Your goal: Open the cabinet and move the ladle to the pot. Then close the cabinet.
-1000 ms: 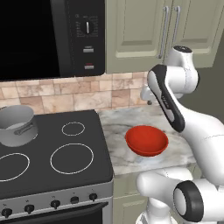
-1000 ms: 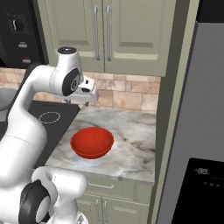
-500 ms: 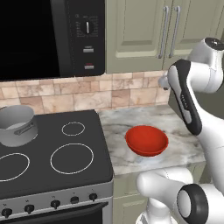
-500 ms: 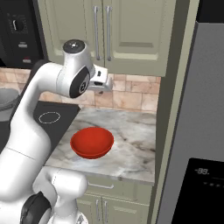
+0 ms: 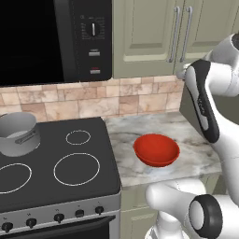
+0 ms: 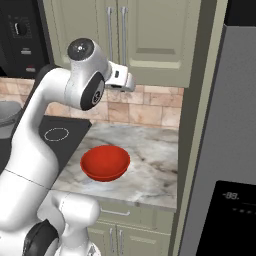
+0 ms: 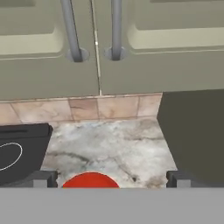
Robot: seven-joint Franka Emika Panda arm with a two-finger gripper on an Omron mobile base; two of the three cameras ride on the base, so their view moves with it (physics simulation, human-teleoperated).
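A simulated kitchen with a white robot arm raised toward a pale olive-beige wall cabinet (image 5: 154, 37), whose two doors are both shut. Each door carries a long vertical silver bar handle (image 7: 70, 30), and the two handles stand side by side at the centre seam. In the hand view the gripper (image 7: 111, 179) faces the lower edge of the cabinet doors, with its two dark fingertips (image 7: 41, 178) set wide apart at the bottom corners and nothing between them. In the right base view the gripper (image 6: 125, 80) sits in front of the lower edge of the cabinet doors. Below it lies a marble counter (image 5: 196, 154) with a red bowl (image 5: 156, 149) resting on it. To the left of the counter is a black stove (image 5: 60, 158) with white burner rings. A grey metal pot (image 5: 17, 133) stands on the stove's rear left burner, well apart from the gripper. A black microwave (image 5: 56, 39) hangs above the stove. A grey refrigerator (image 6: 225, 150) stands at the right of the counter
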